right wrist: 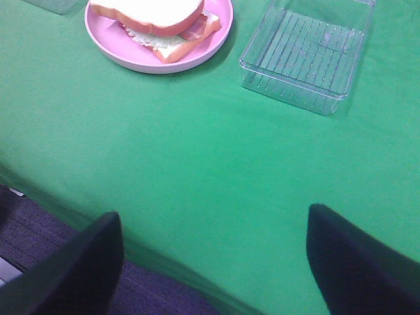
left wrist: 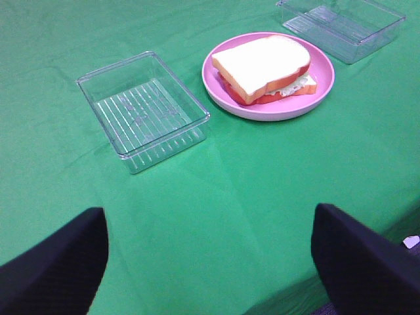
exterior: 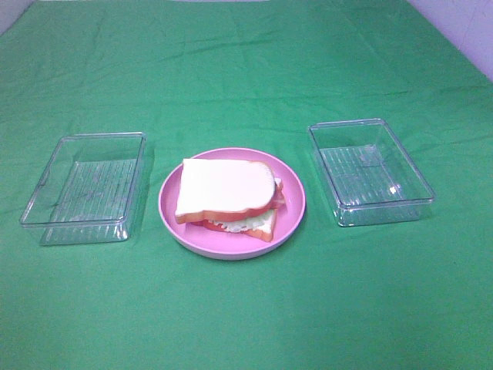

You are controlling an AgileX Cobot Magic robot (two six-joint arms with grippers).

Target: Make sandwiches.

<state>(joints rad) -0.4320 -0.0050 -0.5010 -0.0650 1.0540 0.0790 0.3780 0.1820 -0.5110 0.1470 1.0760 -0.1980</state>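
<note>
A stacked toy sandwich (exterior: pixel 227 194) lies on a round pink plate (exterior: pixel 293 220) in the middle of the green cloth. White bread with orange-brown crust is on top, and lettuce and bacon peek out at the edges. It also shows as the sandwich (left wrist: pixel 266 67) in the left wrist view and the sandwich (right wrist: pixel 157 23) in the right wrist view. Neither arm appears in the high view. My left gripper (left wrist: pixel 207 262) is open over the near cloth, far from the plate, with nothing between its fingers. Wide open and empty too, my right gripper (right wrist: pixel 210 262) hovers near the table's front edge.
A clear plastic tray (exterior: pixel 85 187) stands left of the plate and a second clear tray (exterior: pixel 371 171) stands to its right. Both look empty. The green cloth's front edge (right wrist: pixel 98 226) drops off close to the right gripper.
</note>
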